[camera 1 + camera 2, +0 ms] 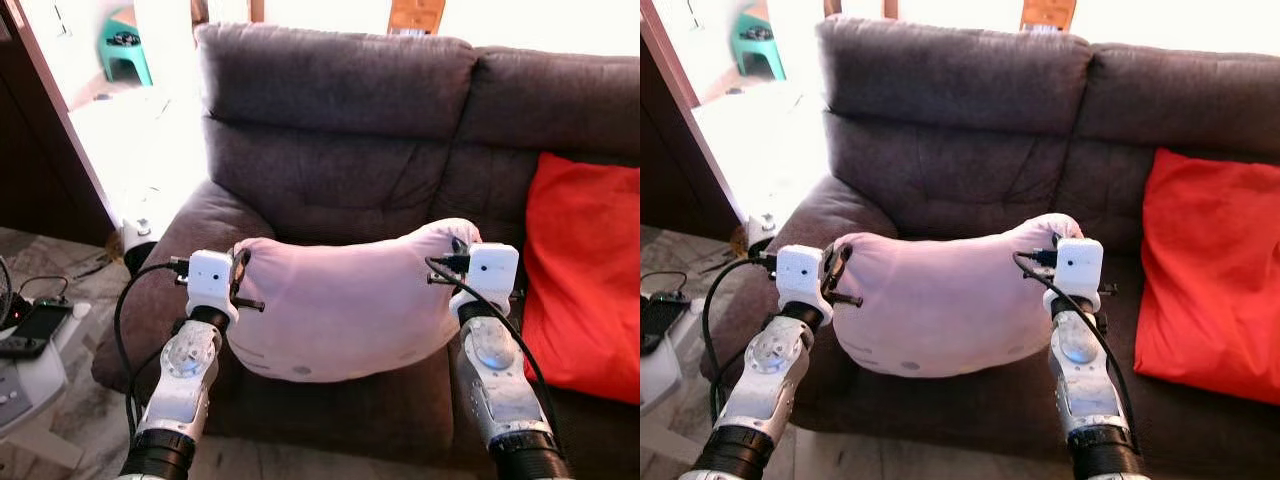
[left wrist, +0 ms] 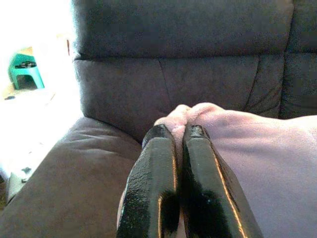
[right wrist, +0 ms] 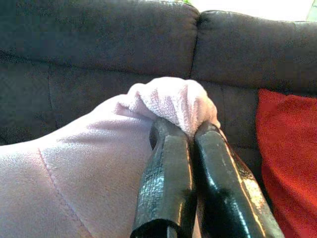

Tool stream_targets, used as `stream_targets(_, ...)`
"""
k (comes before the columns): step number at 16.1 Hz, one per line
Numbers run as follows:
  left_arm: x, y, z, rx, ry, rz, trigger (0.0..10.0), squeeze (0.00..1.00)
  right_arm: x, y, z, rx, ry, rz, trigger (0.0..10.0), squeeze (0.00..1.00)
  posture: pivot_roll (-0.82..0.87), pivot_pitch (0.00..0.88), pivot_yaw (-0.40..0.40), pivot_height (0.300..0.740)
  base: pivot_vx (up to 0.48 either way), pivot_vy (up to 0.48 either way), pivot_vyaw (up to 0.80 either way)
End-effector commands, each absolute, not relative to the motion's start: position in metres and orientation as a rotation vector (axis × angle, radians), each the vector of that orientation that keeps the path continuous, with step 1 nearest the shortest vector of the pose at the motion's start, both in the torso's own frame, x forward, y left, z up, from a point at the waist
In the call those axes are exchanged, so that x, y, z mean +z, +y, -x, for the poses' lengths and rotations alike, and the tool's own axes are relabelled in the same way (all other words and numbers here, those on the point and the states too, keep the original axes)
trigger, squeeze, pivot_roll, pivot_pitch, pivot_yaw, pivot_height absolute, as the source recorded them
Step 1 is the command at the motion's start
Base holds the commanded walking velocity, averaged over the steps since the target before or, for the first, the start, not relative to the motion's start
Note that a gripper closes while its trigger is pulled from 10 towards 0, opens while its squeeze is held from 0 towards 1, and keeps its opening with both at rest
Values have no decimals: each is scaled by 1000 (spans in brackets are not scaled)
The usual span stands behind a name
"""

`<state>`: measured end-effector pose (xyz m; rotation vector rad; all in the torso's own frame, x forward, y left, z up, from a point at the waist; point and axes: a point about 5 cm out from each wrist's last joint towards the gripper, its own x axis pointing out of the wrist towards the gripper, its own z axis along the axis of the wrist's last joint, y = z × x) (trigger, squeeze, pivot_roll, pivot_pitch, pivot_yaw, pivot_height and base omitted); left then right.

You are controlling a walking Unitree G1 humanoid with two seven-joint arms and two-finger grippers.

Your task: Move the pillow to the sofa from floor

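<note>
Sofa (image 1: pixel 330 160) lay just ahead; left gripper (image 2: pixel 179 131) and right gripper (image 3: pixel 190 130) each pinched a pillow (image 1: pixel 340 300) corner, its length crosswise.

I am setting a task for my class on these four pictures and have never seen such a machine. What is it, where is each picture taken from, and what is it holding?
It is a walking humanoid robot. The two wide pictures come from its head camera, looking down. The two close-ups come from wrist cameras, looking along each gripper's black fingers. The left gripper and the right gripper each pinch one end of a pale pink pillow, carrying it above the seat of a dark grey sofa. A red cushion rests on the sofa, on the robot's right.
</note>
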<state>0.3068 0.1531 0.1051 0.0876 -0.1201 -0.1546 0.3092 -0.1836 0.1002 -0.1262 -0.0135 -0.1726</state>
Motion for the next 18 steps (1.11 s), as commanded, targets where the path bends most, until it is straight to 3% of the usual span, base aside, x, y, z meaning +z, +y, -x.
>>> stream_targets(1, 116, 163, -312, -112, -163, -95, 10000, 0, 115, -189, -314, -200, -76, 115, 10000, 0, 84, 16, -66, 740, 322, 0, 0)
stream_targets(14, 118, 161, -313, -126, -168, -98, 10000, 0, 114, -189, -314, -198, -73, 111, 10000, 0, 90, 13, -65, 740, 353, 0, 0)
stream_targets(18, 118, 157, -311, -158, -173, -88, 10000, 0, 112, -189, -316, -202, -55, 125, 10000, 0, 91, 14, -66, 740, 0, 0, 0)
